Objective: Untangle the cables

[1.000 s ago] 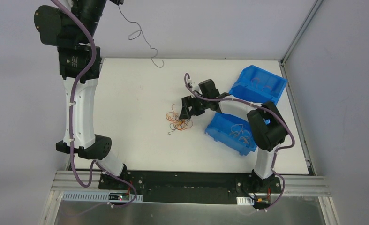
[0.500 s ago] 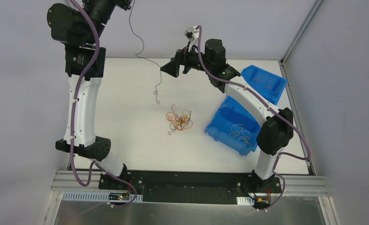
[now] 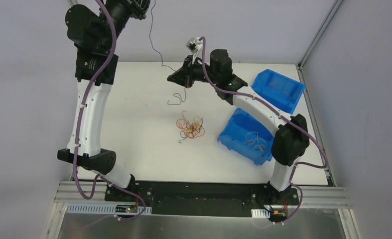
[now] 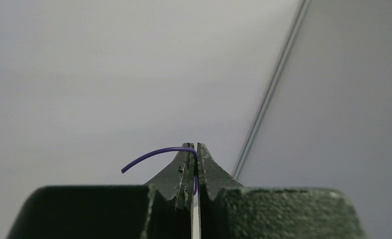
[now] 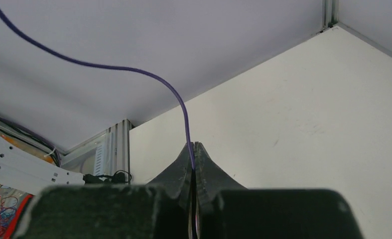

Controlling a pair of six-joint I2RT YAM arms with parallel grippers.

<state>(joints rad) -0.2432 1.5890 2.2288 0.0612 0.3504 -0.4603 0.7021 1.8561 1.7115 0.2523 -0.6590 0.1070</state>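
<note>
The cables (image 3: pixel 190 128) are lying in a small orange, red and dark knot near the middle of the tabletop (image 3: pixel 134 109), just left of the near bin (image 3: pixel 231 134). One purple wire (image 3: pixel 154 47) is hanging clear of that knot, well above it. The left pincer (image 4: pixel 194 149) is pinching one end with its jaws pressed together, a short tip curling out sideways. The right pincer (image 5: pixel 194 147) is clamping the same wire further along, jaws likewise closed on it, a loose tail dangling below. So one strand is looking freed and is waiting to be set down. A few thin wires (image 3: pixel 253 141) are resting in the near bin and, it seems, in the far bin (image 3: pixel 263 79), suggesting freed strands are going there. The knot is holding several strands, so I am judging the job partly done, with most untangling left
</note>
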